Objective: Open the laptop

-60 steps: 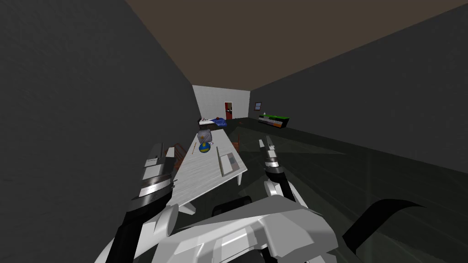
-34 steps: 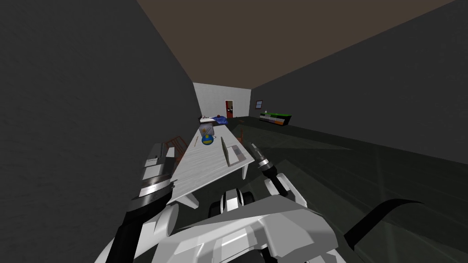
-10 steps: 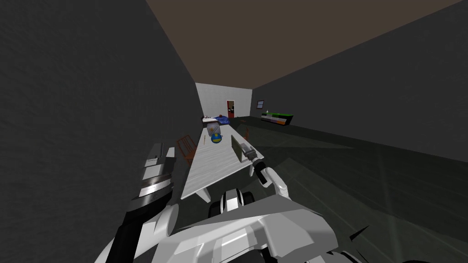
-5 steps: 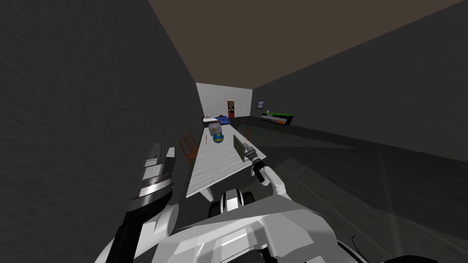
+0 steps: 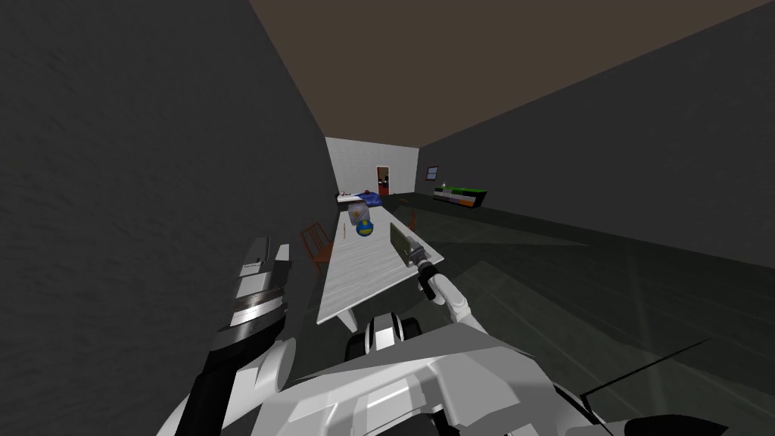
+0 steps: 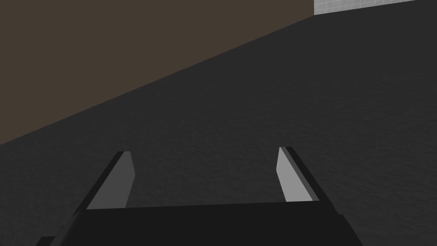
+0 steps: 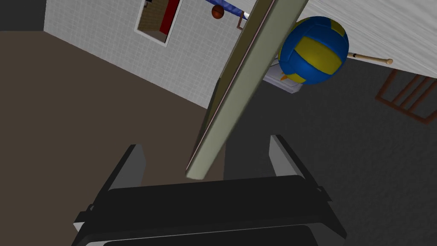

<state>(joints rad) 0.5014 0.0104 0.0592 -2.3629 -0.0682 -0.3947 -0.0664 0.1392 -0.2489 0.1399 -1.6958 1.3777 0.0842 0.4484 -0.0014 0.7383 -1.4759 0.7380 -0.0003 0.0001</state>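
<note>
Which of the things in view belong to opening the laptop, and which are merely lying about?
For the job:
- laptop, lid raised
- right gripper, open, astride the lid's edge
- white table bearing the laptop

Lying about:
- blue and yellow ball
- wooden stick
- brown chair
- left gripper, open, idle
</note>
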